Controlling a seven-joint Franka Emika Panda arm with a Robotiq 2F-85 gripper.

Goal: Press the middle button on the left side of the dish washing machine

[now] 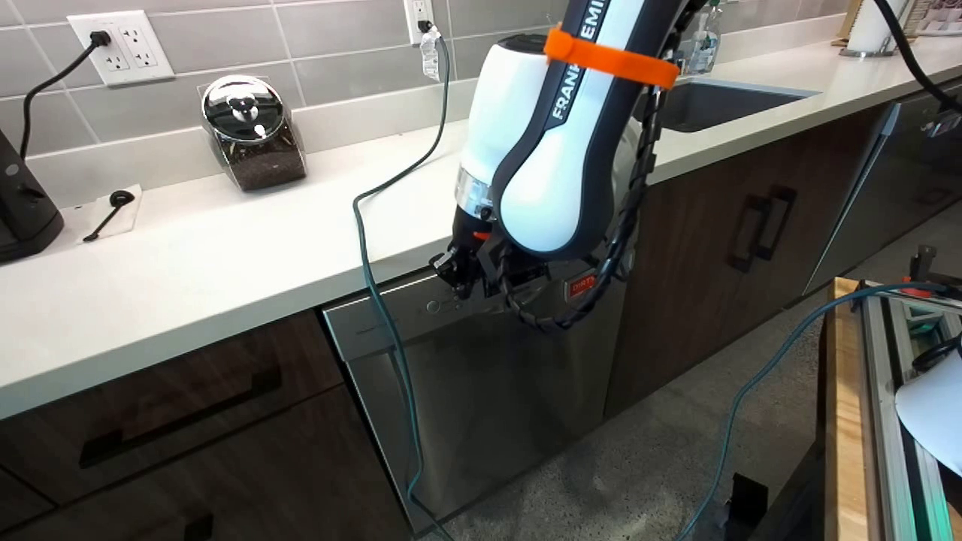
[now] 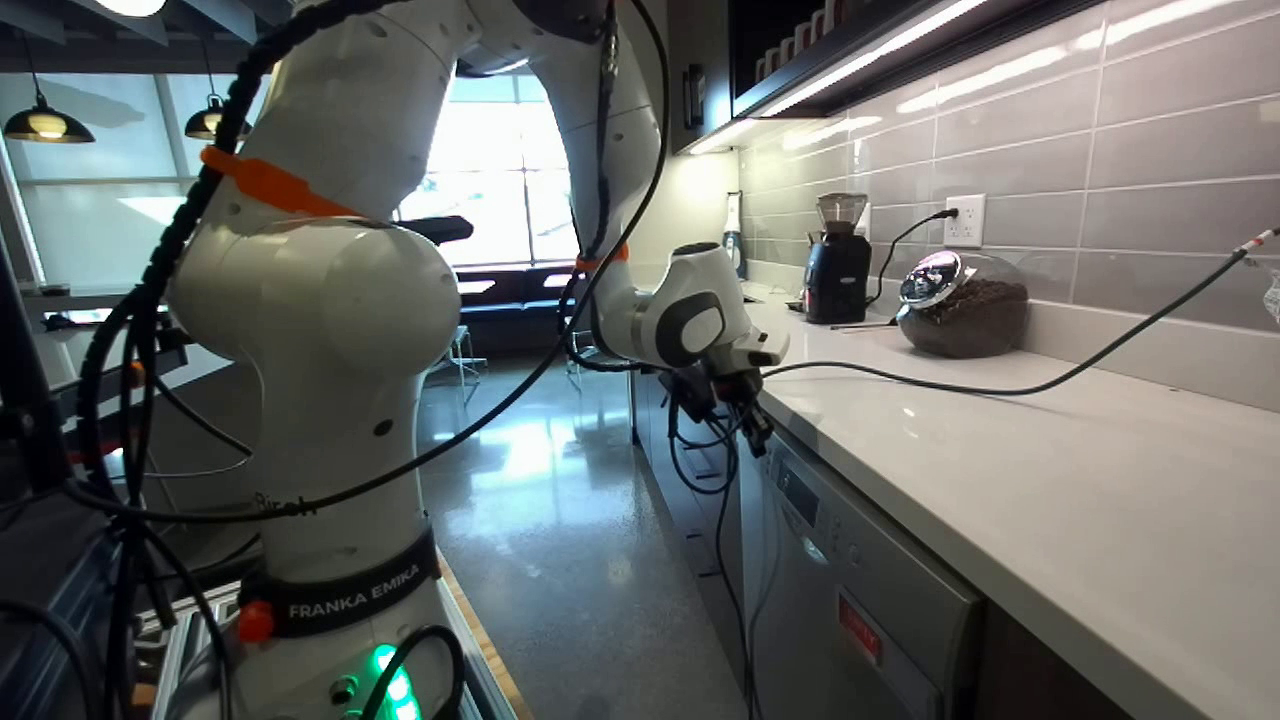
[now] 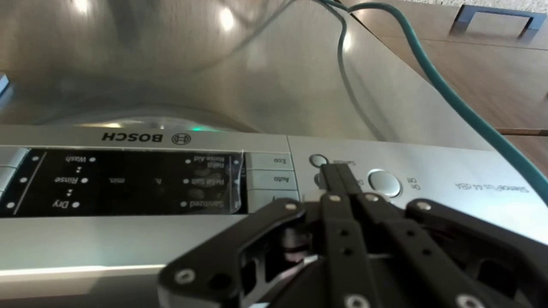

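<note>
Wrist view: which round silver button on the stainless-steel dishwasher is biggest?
The round silver On/Off button: clearly larger than the small round button and a second small one partly hidden behind the black hand.

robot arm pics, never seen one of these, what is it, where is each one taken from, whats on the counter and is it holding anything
The white jointed machine is a robot arm, poised at a dishwasher. Two pictures come from cameras standing away from it; the third comes from its wrist, looking along its black fingers, and shows the dishwasher upside down. Those fingers are together with nothing between them, their tips close to the round buttons; I can't tell whether they touch anything. On the white counter, a clear jar with a shiny lid and dark contents shows in both exterior views, and a black coffee grinder stands there too in an exterior view.
</note>
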